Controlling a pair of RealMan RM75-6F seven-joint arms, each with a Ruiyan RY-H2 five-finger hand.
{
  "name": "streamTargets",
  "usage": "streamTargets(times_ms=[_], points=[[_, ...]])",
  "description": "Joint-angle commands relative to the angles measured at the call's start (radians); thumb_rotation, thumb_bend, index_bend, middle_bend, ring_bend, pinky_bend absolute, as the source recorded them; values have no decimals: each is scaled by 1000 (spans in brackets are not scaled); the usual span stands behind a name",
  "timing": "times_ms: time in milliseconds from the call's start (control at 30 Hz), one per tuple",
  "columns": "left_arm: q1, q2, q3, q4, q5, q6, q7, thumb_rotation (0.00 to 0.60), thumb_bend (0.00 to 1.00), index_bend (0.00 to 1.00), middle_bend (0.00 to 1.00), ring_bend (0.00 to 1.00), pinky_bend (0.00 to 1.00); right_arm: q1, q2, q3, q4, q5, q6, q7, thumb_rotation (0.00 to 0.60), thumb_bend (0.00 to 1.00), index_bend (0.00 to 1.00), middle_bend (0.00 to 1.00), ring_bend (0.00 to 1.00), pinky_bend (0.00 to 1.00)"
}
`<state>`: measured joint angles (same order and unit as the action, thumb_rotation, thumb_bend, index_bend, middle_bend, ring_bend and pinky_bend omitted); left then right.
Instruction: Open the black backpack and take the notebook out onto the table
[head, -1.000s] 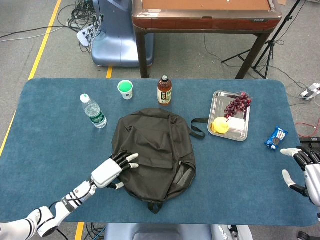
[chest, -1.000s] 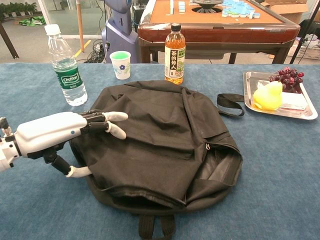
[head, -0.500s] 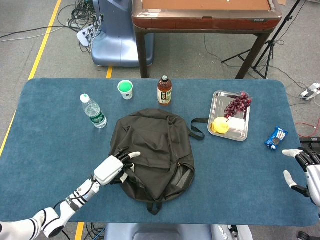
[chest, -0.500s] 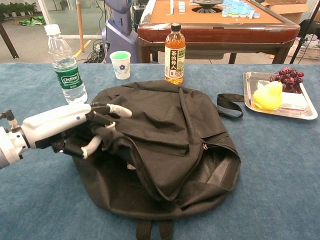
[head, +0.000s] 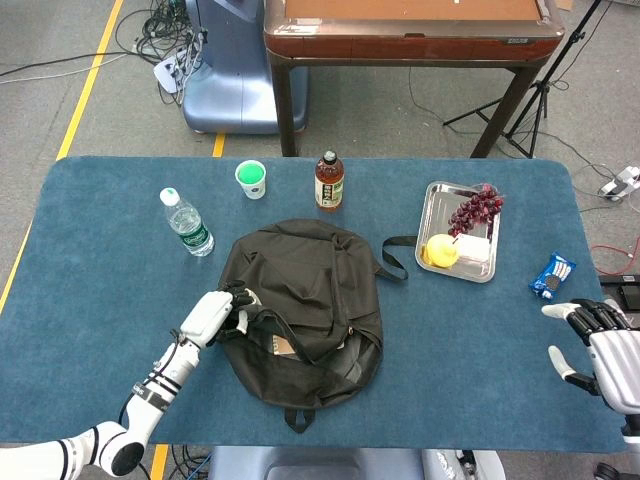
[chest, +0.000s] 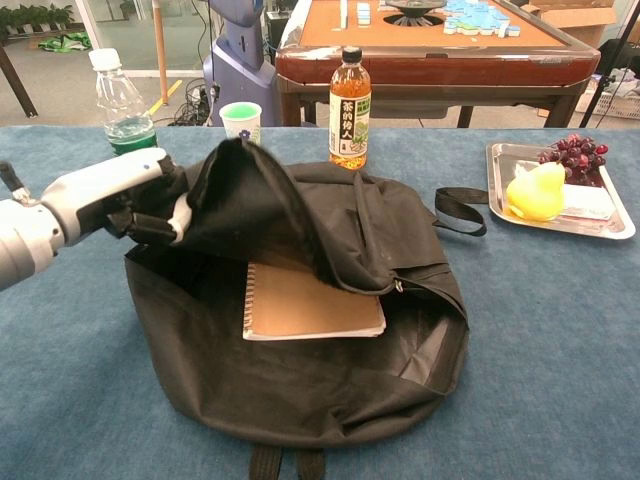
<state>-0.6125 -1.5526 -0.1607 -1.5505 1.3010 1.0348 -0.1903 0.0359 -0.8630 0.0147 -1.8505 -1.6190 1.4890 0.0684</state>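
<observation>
The black backpack (head: 305, 300) (chest: 330, 390) lies flat mid-table with its front flap (chest: 250, 205) lifted. My left hand (head: 212, 314) (chest: 125, 195) grips that flap at the bag's left side and holds it up. Inside the opened bag lies a brown spiral notebook (chest: 310, 302) (head: 284, 346), flat and partly under the raised flap. My right hand (head: 598, 342) hovers open at the table's right edge, far from the bag; the chest view does not show it.
A water bottle (head: 186, 222), green cup (head: 251, 179) and tea bottle (head: 329, 180) stand behind the bag. A metal tray (head: 437, 205) with grapes and a yellow fruit is at the right. A blue snack packet (head: 552, 276) lies near the right hand.
My left hand closed on the backpack's flap and pulled it up and leftward, opening the bag and exposing the notebook. The right hand shifted slightly inward.
</observation>
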Motion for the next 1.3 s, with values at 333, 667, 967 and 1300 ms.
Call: streamTargets(times_ms=[333,667,967,1300], points=[[-103,-7,-121,-59,-233,-96,193,600,754,668,465,422,165,56,-16,-30,-12,-106,-63,-7,600,389,314,306,180,222],[-175,-32,-180,-43,-441,-97,320,600,754,621,466,431,195,120,-29,-54,-37,-190,-140,-13,600,391,314,306,180,222],[-219,-51,-216,7,-597,-98,367,600,753,585,466,433,225,194,-71,-63,-59,-223,-234,-15,600,392,314,306,180,222],[-241,-48,-241,40,-708,-94,376,600,754,561,466,434,233,329,-140,-37,-92,-204,-412,-40,600,392,314,306,180,222]])
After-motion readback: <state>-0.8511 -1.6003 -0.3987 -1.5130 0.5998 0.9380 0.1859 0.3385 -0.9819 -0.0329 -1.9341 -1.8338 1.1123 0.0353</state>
